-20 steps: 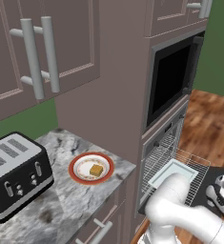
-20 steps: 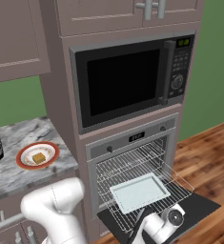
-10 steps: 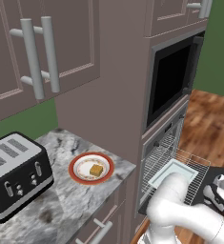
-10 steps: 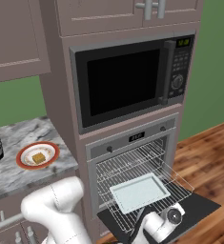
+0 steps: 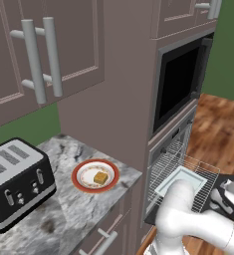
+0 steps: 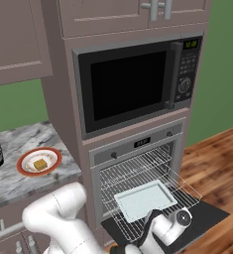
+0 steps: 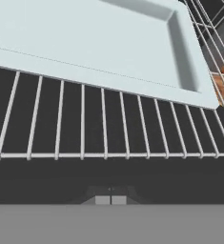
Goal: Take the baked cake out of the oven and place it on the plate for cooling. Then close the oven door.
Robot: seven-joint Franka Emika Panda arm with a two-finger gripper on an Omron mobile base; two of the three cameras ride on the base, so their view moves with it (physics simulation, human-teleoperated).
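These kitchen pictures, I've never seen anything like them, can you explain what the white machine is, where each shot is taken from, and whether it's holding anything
The white machine is a robot arm on a wheeled base, in a computer-drawn kitchen. Two pictures come from cameras on the base, looking forward from its left and right. The third comes from a camera on the hand, looking along the gripper, whose tips are shut together and hold nothing. It looks at a wire rack carrying a pale baking tray, pulled out over the open oven door. On the marble counter a small brown cake sits on a red-rimmed plate, beside a black toaster. A microwave sits above the oven.
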